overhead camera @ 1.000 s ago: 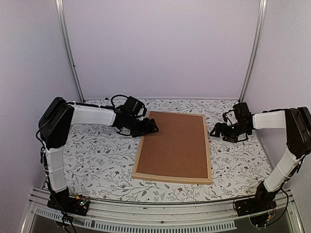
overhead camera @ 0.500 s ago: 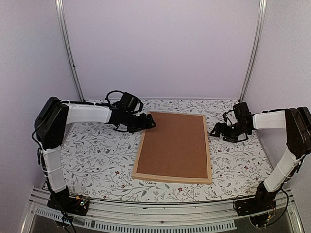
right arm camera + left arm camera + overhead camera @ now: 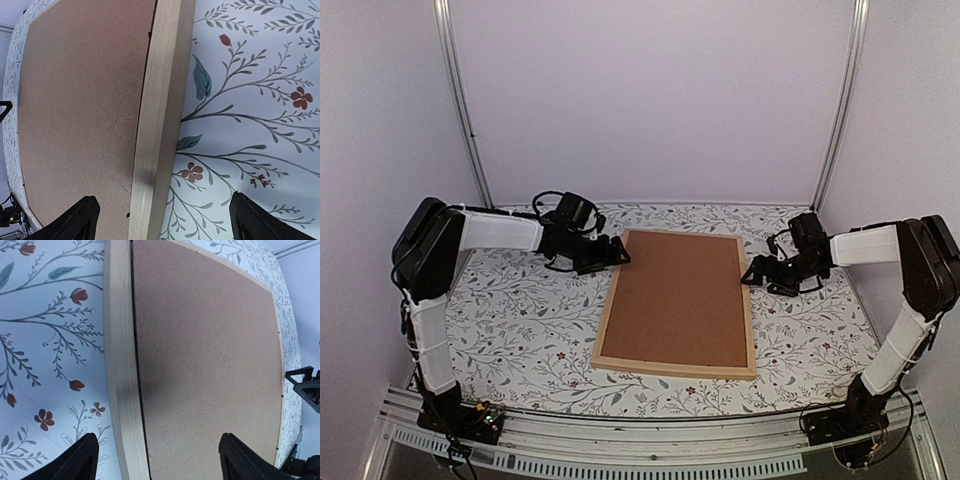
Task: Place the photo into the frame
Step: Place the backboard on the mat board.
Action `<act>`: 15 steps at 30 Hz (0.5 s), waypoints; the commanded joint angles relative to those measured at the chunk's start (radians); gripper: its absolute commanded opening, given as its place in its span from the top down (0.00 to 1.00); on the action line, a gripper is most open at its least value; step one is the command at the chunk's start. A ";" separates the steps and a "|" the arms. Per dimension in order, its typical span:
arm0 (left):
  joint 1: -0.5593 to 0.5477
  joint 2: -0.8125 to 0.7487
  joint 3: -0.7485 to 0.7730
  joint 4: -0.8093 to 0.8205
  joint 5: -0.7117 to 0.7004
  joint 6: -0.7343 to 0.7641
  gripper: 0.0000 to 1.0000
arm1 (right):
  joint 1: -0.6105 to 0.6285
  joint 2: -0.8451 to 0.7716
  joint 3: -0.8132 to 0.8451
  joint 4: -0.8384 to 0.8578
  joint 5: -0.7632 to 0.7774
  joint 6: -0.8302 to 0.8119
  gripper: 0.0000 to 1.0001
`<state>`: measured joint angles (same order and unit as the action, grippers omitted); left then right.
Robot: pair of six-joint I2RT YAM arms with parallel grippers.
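Note:
The frame (image 3: 675, 367) of light wood lies flat in the middle of the table, and a brown backing board (image 3: 678, 295) fills it. The photo is hidden. My left gripper (image 3: 620, 255) hangs open at the frame's far left edge. In the left wrist view its fingers straddle the wood strip (image 3: 120, 365) and the board (image 3: 205, 355), with nothing held by the left gripper (image 3: 157, 450). My right gripper (image 3: 750, 275) stands open at the far right edge. In the right wrist view the right gripper (image 3: 163, 210) spans the strip (image 3: 160, 115) and the board (image 3: 85, 100).
A floral tablecloth (image 3: 520, 320) covers the table. Plain walls and two metal posts (image 3: 460, 100) close in the back and sides. The right gripper's tip (image 3: 305, 385) shows at the far edge of the left wrist view.
My left gripper has drawn back to the left and a little farther away along the frame's corner. The right gripper has shifted slightly left toward the frame's edge. Both stay open.

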<state>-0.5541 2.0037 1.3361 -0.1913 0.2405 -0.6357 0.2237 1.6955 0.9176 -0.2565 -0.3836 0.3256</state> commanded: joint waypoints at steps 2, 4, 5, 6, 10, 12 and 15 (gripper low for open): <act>0.000 0.033 -0.039 0.050 0.105 -0.003 0.15 | 0.050 0.054 0.034 0.048 -0.050 0.032 0.06; 0.000 0.027 -0.057 0.059 0.100 -0.009 0.15 | 0.065 0.071 0.041 0.055 -0.058 0.039 0.06; -0.002 0.024 -0.068 0.066 0.099 -0.010 0.15 | 0.071 0.078 0.046 0.057 -0.060 0.040 0.06; -0.003 0.021 -0.077 0.072 0.101 -0.013 0.15 | 0.077 0.085 0.050 0.058 -0.062 0.043 0.06; -0.014 0.015 -0.118 0.090 0.110 -0.015 0.15 | 0.081 0.108 0.063 0.061 -0.073 0.048 0.06; -0.024 0.007 -0.147 0.110 0.120 -0.021 0.16 | 0.082 0.115 0.072 0.059 -0.076 0.049 0.06; -0.043 -0.019 -0.210 0.166 0.146 -0.034 0.16 | 0.081 0.130 0.104 0.049 -0.084 0.043 0.06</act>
<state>-0.5640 2.0113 1.1988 -0.0891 0.3428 -0.6506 0.3012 1.7935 0.9760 -0.2054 -0.4480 0.3630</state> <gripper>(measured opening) 0.839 0.943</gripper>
